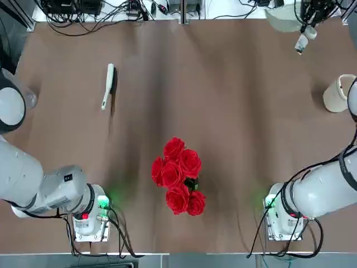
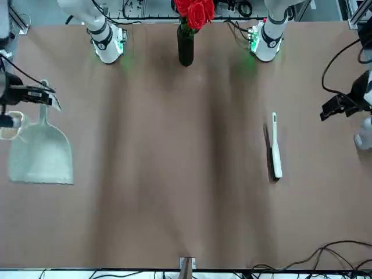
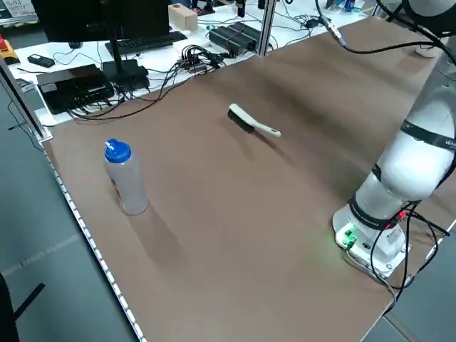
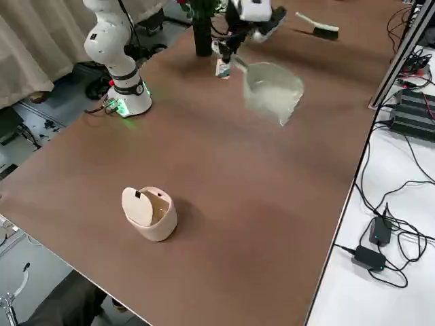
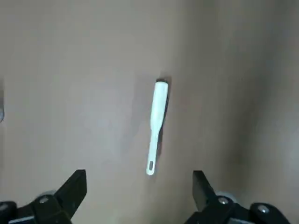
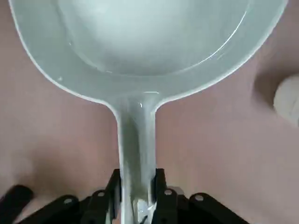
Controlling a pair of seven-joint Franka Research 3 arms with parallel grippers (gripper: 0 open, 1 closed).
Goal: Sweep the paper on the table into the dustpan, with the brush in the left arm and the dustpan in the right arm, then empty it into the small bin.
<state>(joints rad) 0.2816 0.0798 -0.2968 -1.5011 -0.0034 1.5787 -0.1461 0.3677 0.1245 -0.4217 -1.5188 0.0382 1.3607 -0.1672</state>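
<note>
A: Nearest the bases, the vase of red roses (image 1: 179,177) stood between the two arms on the table (image 1: 234,111). Risk noted?

B: Judged yes. Either arm swinging inward low could clip the flowers and tip the vase. A clear bottle with a blue cap (image 3: 125,178) also stood by the left-hand table edge, well apart from the brush.

A: State of the left gripper (image 5: 140,191)?

B: Jaws spread wide and empty, hanging above the brush (image 1: 108,86), not touching it. The brush lay flat on the left half of the table, long axis running roughly away from the robot, handle end with its hole toward the bases, bristle row along one long side.

A: What could fail there?

B: The brush is slim and lies flat. If the fingers came down off-centre or across the bristles rather than the handle, I judged it could pivot or skid out.

A: The right gripper (image 6: 135,186)?

B: Clamped on the dustpan (image 2: 40,154) handle near its end. The scoop pointed away from the wrist, long axis in line with the fingers, held over the far right part of the table. A grip that far back leaves a long lever, so pressing the lip down might twist it in the fingers.

A: The small bin (image 4: 149,214)?

B: At the right edge, standing upright as far as I could tell. Emptying into it could miss.

A: The paper?

B: I could not find it in any view.
</note>
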